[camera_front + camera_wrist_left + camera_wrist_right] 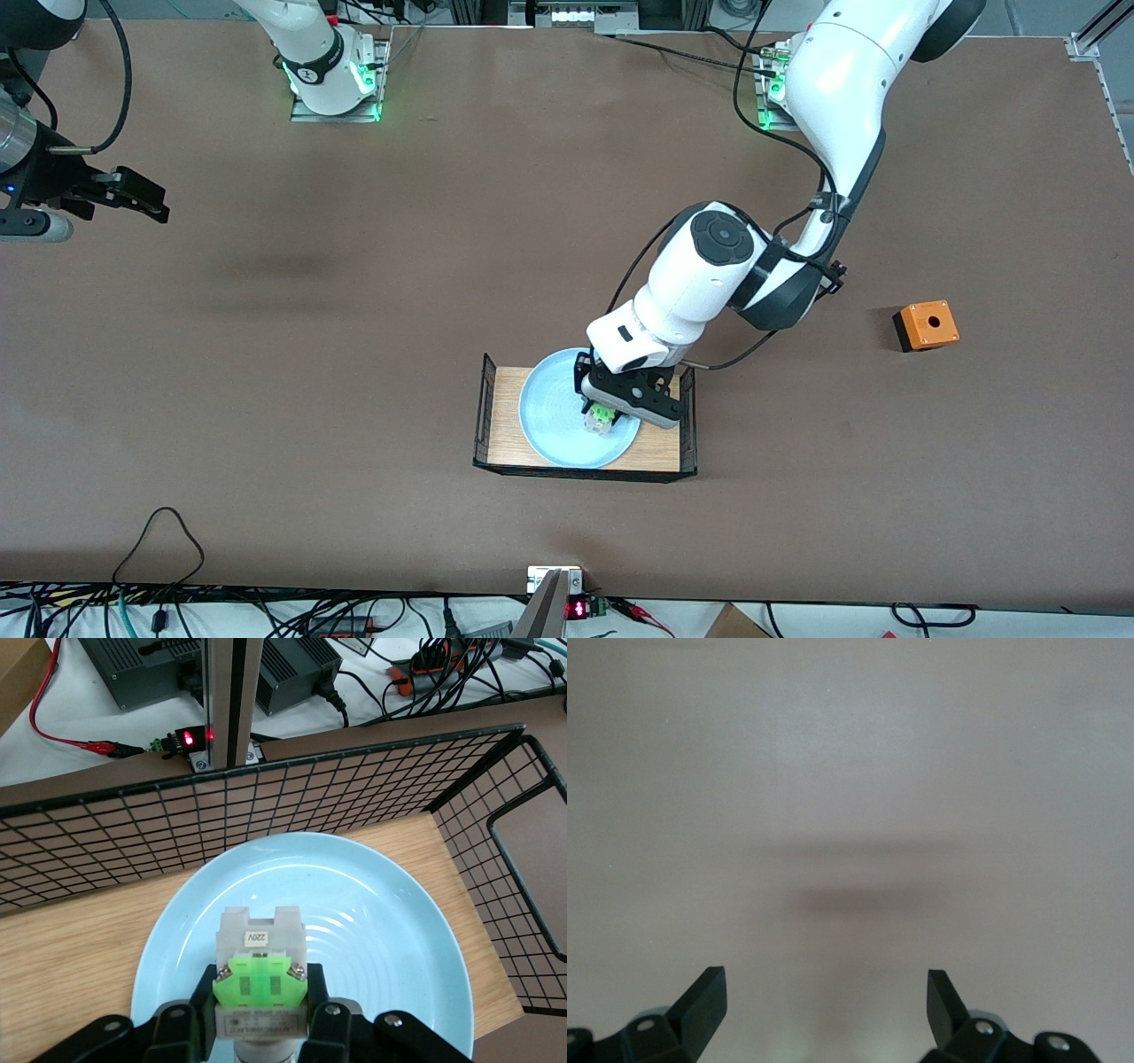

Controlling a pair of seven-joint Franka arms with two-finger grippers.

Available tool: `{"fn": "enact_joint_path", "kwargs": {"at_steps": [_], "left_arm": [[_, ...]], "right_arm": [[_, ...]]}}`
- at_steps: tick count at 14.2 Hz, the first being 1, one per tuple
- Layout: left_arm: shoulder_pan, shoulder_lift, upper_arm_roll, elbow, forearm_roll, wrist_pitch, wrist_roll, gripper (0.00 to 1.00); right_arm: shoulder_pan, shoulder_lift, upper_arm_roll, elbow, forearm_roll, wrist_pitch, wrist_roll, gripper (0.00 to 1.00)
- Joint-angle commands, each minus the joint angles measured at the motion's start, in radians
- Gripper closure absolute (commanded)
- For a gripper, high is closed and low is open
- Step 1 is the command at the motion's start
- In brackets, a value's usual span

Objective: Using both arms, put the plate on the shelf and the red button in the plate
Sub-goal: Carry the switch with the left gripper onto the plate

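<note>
The pale blue plate (549, 416) lies in a wire basket with a wooden floor (500, 430). My left gripper (604, 415) is over the plate, shut on the red button (602, 420), a whitish-grey switch with a green block. In the left wrist view the jaws press both sides of the button (260, 979) low above the plate (390, 921). Its red cap is hidden by the gripper (261, 992). I cannot tell whether the button touches the plate. My right gripper (162, 204) is open and empty over bare table at the right arm's end, and it waits there; its wrist view (824, 983) shows only brown table.
The basket's black mesh walls (106, 842) rise around the plate, with a handle loop (523, 877) at one end. An orange box with a round hole (926, 325) stands toward the left arm's end. Cables and power gear lie along the table's front edge (567, 580).
</note>
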Motion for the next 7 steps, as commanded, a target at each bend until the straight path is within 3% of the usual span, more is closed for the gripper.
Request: {"fn": "enact_joint_path", "kwargs": {"at_steps": [1, 3, 5, 7], "left_arm": [[-0.014, 0.027, 0.018, 0.03, 0.039, 0.001, 0.008, 0.64], [-0.011, 0.041, 0.021, 0.032, 0.042, 0.001, 0.008, 0.64], [-0.011, 0.036, 0.021, 0.032, 0.04, 0.001, 0.007, 0.37], [-0.006, 0.031, 0.021, 0.032, 0.036, 0.001, 0.0, 0.3]], "right_arm": [[-0.013, 0.0, 0.001, 0.011, 0.014, 0.0, -0.007, 0.0], [-0.013, 0.0, -0.002, 0.011, 0.014, 0.002, -0.005, 0.0], [-0.013, 0.002, -0.002, 0.011, 0.014, 0.008, -0.007, 0.0], [-0.013, 0.002, -0.002, 0.011, 0.014, 0.008, -0.007, 0.0]]}}
